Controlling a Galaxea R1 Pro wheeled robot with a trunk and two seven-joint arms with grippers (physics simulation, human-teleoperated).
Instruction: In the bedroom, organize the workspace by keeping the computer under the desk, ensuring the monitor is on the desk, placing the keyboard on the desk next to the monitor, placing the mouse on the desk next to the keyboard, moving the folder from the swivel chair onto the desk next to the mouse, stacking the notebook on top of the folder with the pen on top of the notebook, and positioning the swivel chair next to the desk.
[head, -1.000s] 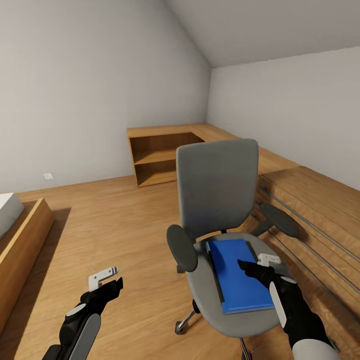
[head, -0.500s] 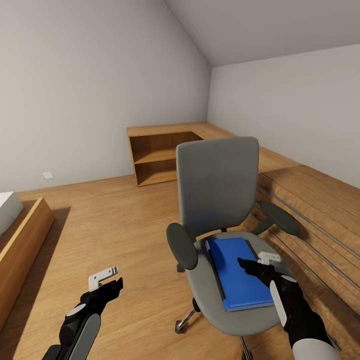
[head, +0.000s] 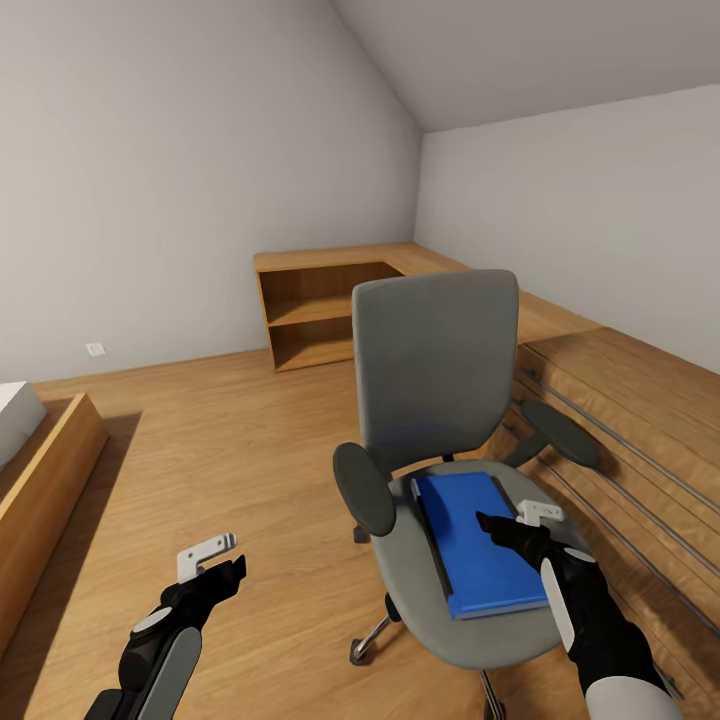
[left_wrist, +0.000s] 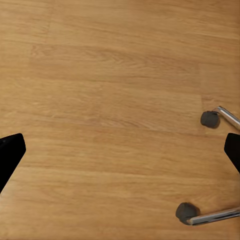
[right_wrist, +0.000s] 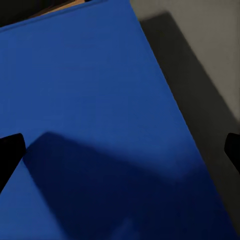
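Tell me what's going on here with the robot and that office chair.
The robot is facing the swivel chair, which has the blue folder lying flat on its seat. Its right gripper is over the folder with its fingers spread wide, apparently about to pick it up; nothing is gripped yet. The left gripper hangs open and empty over the wooden floor, near the chair's casters. Light wooden low cabinets run along the walls behind the chair.
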